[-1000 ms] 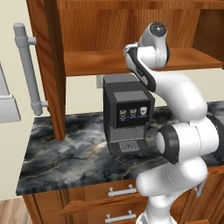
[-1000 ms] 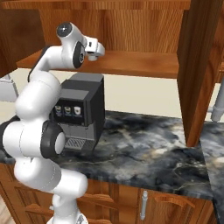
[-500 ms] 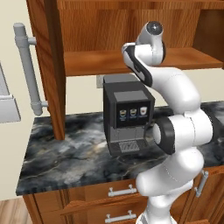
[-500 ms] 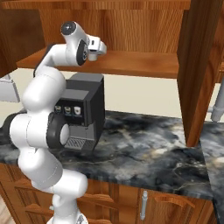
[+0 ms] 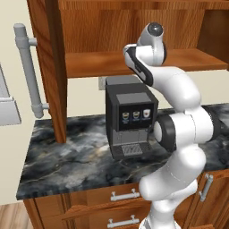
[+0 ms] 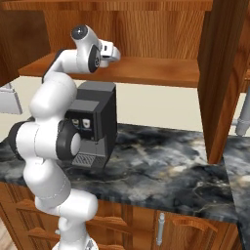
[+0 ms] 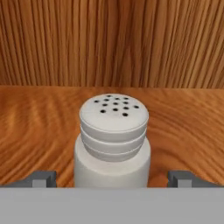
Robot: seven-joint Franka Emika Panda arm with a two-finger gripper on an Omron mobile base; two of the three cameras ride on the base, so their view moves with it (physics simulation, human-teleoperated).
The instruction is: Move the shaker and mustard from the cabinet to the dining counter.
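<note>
Hand view looks straight at the shaker (image 7: 113, 142), a pale cylinder with a ridged, perforated cap, standing upright on the wooden shelf (image 7: 39, 127) of the cabinet (image 6: 224, 73), with the grained back panel close behind it. At the bottom of that view the gripper (image 7: 113, 179) stands wide, one dark fingertip (image 7: 41, 178) to each side of the shaker and both clear of it (no contact on either side that can be seen). From the right base view the white arm (image 6: 53, 112) reaches up from the lower left and its hand (image 6: 108, 52) points in over the shelf, level with the board. From the left base view the arm's upper joints are in front of the shelf and hide the hand. Below the shelf a black coffee machine (image 5: 130, 117) sits on the dark marbled bench (image 5: 80, 161), just beside the arm. An open cabinet door (image 5: 49, 67) with a long grey bar handle (image 5: 29, 71) hangs at the left of the left base view.
</note>
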